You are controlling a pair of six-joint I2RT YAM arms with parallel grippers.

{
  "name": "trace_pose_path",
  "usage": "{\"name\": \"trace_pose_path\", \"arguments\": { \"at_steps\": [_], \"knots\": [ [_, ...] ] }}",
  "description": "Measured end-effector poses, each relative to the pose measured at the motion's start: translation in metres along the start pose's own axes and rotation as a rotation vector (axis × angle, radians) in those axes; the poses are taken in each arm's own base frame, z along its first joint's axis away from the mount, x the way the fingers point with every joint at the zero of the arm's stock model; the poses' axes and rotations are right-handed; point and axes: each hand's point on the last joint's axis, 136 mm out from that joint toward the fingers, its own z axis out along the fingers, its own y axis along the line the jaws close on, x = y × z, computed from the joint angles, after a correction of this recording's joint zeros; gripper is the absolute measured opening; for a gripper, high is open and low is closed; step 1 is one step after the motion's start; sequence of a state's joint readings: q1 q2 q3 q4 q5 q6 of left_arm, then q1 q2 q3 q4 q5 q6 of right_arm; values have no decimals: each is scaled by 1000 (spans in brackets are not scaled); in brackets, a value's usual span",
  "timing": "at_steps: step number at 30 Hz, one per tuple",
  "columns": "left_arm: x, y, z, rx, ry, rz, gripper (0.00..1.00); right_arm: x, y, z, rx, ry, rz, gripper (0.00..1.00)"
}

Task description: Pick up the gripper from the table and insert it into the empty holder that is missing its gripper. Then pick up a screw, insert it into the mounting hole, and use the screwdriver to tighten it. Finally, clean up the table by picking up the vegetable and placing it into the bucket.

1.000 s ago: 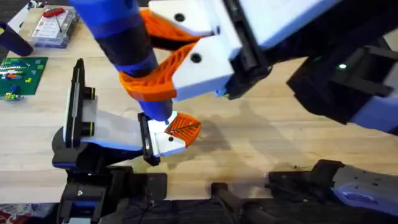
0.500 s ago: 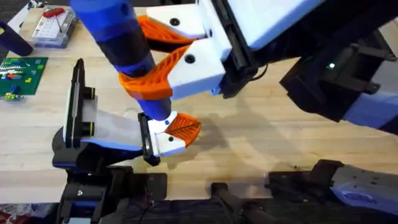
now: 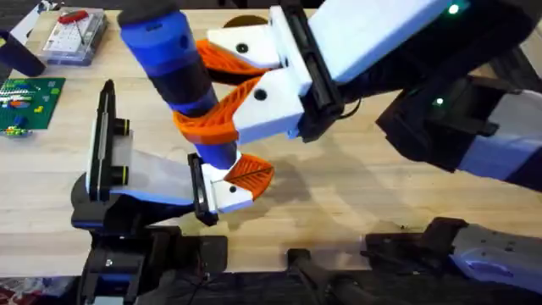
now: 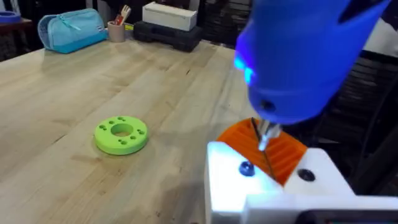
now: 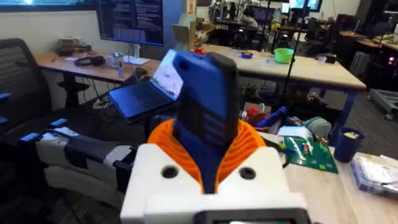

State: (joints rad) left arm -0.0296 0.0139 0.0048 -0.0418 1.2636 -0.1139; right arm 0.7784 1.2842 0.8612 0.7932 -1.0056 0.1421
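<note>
Overhead: right gripper [image 3: 222, 89] clamps its orange fingers [image 3: 216, 119] round the screwdriver [image 3: 179, 76], approx mid-handle. Screwdriver's long axis runs near upright w/ a tilt, butt end up toward the camera, tip down at the holder [image 3: 222, 191]. The gripper [image 3: 251, 172], small orange ribbed pad, sits in that white block, touching it. Left wrist: silver tip [image 4: 264, 134] lands at the orange pad's edge, just beside a blue screw head [image 4: 246, 168] in the white block; green disc [image 4: 121, 134] lies well apart on the table [image 4: 56, 93]. Left arm's own jaws: can't tell. Right wrist: blue handle stands between the orange fingers.
</note>
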Motion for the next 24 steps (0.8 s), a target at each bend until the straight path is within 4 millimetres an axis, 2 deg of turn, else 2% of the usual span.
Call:
{"name": "trace_pose_path", "arguments": {
  "at_steps": [5, 24],
  "knots": [
    [0, 0, 0, 0, 0, 0, 14, 8, -2, -1, 16, 8, 21, 58],
    [0, 0, 0, 0, 0, 0, 15, 9, -8, 0, 40, -2, 18, 59]
  ]
}}
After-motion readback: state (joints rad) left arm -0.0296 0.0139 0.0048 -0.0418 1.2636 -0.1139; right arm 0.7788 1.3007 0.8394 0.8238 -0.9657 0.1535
